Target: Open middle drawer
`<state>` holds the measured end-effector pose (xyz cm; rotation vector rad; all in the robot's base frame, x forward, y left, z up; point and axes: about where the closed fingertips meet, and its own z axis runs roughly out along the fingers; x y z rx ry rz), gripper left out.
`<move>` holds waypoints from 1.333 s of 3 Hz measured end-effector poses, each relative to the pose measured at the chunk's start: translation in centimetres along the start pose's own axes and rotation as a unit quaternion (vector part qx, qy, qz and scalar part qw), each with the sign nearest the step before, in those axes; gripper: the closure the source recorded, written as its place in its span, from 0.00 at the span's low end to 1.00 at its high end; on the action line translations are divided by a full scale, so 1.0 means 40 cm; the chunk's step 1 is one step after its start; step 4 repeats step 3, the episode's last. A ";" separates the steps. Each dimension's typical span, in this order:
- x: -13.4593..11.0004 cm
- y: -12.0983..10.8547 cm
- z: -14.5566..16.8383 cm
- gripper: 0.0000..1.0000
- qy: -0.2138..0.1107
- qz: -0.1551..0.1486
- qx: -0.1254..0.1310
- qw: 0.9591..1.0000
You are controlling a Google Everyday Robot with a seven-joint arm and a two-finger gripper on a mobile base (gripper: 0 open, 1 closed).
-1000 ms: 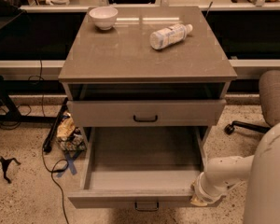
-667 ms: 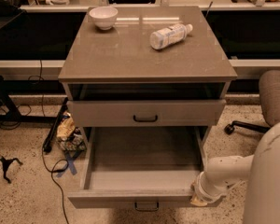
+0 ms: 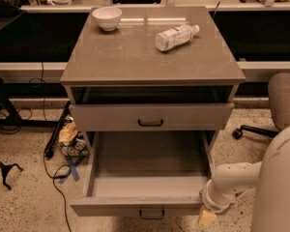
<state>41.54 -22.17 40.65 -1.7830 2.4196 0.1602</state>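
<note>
Far left, on the floor beside the cabinet: a small heap of clutter (image 3: 71, 138), well apart from the work. On the surface (image 3: 135, 62), a white bowl (image 3: 107, 17) at the back left and a plastic bottle (image 3: 176, 36) lying on its side to the right of it, neither wanted for this job.

Under the surface, 2 fronts in view. First an upper drawer (image 3: 106, 117) with a dark handle, sitting nearly flush. Beneath it the middle drawer (image 3: 111, 206), drawn far out toward the camera, with its tray bare and fully exposed and its small dark bar handle (image 3: 152, 213) low at the front edge. Nothing to be seen of any front below that.

At the right front corner of the open drawer, the claw (image 3: 207, 217) on the end of the white arm (image 3: 234, 177) — just beside the drawer front, well to the right of the handle. Open, but cannot tell whether touching the front. Farther right, an office chair (image 3: 285, 100).

Looks like the tail end of the opening step, with the drawer seemingly near full travel. Calls next for little more than a clean retreat — back and away from that corner, without nudging the front inward or snagging the side wall.
</note>
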 end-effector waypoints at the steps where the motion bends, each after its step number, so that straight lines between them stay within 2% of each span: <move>1: -0.012 -0.016 -0.025 0.00 -0.020 -0.017 -0.002 1.000; 2: -0.037 -0.086 -0.147 0.00 -0.072 -0.032 0.013 0.997; 3: -0.008 -0.183 -0.318 0.00 -0.117 -0.047 0.048 0.991; 4: -0.008 -0.183 -0.318 0.00 -0.117 -0.047 0.048 0.991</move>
